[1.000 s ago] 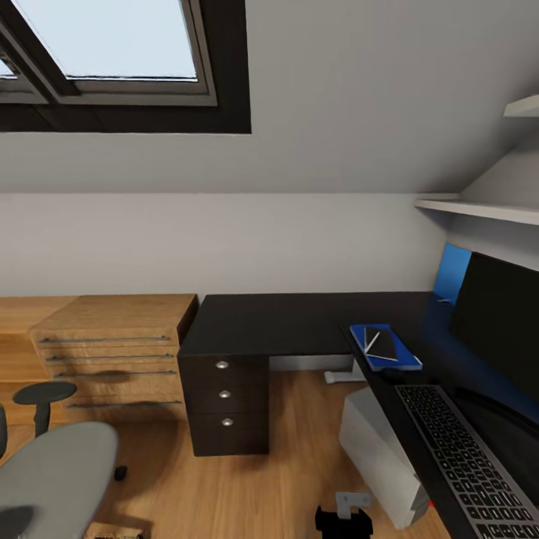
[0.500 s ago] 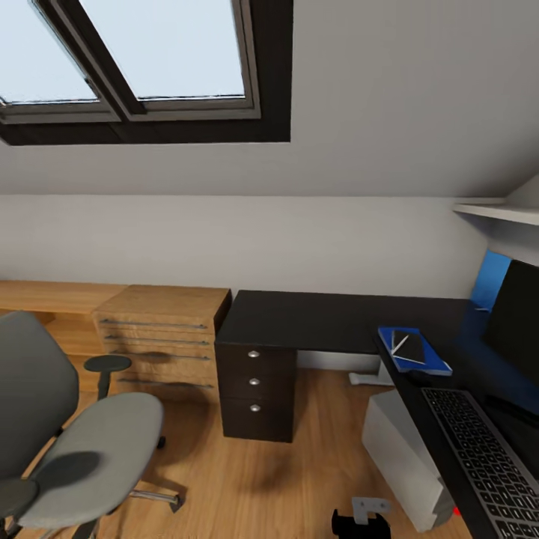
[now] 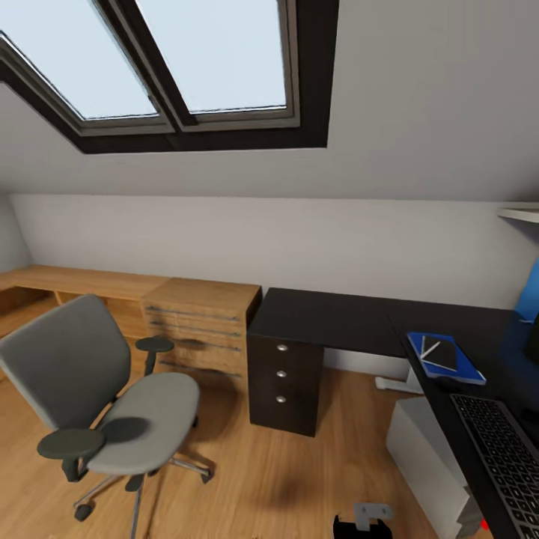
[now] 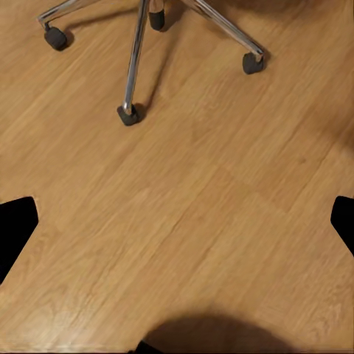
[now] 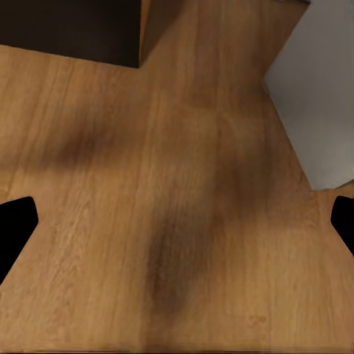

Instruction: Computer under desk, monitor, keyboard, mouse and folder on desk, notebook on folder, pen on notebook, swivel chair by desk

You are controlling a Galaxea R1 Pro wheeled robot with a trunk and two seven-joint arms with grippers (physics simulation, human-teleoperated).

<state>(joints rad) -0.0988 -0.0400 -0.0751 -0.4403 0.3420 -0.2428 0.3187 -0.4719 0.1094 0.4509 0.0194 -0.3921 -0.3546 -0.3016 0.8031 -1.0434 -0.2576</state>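
A grey swivel chair stands on the wooden floor, well apart from the black table. On the table a blue folder carries the notebook and pen, near the keyboard. The chair likely rolls easily; push its stiff backrest. Both jaws stand apart, empty.

1 chair, 1 desk, 1 folder

No text, label, brand, number or sign can be read anywhere; the keyboard at the near right shows key markings too small to make out.
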